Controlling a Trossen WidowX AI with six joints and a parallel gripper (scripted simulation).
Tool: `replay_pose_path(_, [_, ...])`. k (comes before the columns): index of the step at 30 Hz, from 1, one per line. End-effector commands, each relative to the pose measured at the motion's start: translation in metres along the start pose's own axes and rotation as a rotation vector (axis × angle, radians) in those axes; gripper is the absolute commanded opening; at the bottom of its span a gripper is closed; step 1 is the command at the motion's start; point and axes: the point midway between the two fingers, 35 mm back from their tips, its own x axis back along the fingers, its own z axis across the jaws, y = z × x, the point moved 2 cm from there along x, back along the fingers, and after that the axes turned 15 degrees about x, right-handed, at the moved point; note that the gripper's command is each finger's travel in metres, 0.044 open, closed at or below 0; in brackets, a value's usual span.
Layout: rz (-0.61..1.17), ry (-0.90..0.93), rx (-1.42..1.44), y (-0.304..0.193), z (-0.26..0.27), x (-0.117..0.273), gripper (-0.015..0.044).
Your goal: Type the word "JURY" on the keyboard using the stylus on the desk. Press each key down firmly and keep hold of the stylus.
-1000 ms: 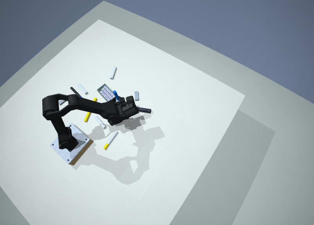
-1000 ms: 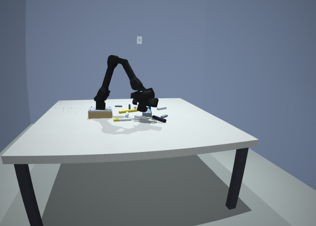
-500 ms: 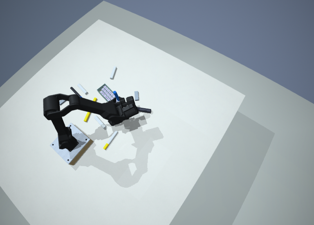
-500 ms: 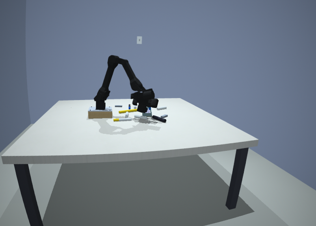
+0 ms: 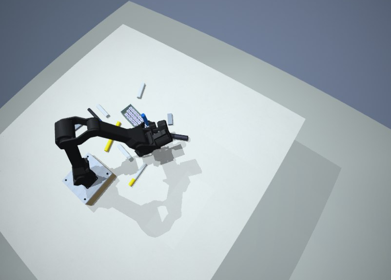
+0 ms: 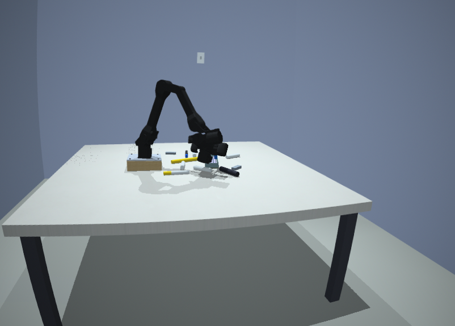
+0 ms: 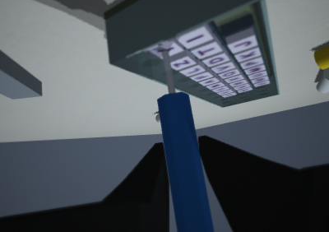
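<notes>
Blue-grey walls (image 5: pixel 236 33) (image 6: pixel 257 76) are standing behind the pale table (image 5: pixel 221 138) (image 6: pixel 257 193) (image 7: pixel 62 121) where I'm working from afar. My gripper (image 5: pixel 150 125) (image 6: pixel 215 153) (image 7: pixel 181 147) is grasping the blue stylus (image 5: pixel 144 118) (image 6: pixel 215 156) (image 7: pixel 181 150), its fingers closing on opposite sides of the barrel. The thin grey tip (image 7: pixel 169 71) is reaching over the near corner of the keyboard (image 5: pixel 134 115) (image 6: pixel 211 164) (image 7: pixel 185 16), apparently meeting a key beside the one marked I; the tip is hiding part of the letter, and I can't tell whether the key is going down.

I'm judging the stylus to be light and stiff, its smooth barrel possibly slipping or pivoting if a press is landing off-axis. I'm favouring this hold on the thick blue part, leaving the slim tip free; gripping the tip itself would be inviting a weak, wobbling push. For a firm stroke, I'm wanting the force running along the barrel, with the pinch staying tight through press and lift. A grey block (image 5: pixel 170 119) (image 6: pixel 236 167) (image 7: pixel 20 81) is lying near the keyboard, and a black rod (image 5: pixel 180 137) (image 6: pixel 228 171) is resting near the gripper, so I'm planning small, careful sideways moves.
</notes>
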Motion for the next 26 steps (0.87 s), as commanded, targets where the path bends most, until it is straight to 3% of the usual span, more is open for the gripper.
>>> replay_pose_path(1, [-0.004,-0.002,-0.008,0.0,0.0,0.0,0.0081])
replay_pose_path(13, [-0.004,-0.002,-0.007,-0.03,0.008,0.018,0.0081])
replay_pose_path(26, [-0.005,-0.004,-0.013,-0.028,0.008,0.017,0.0081])
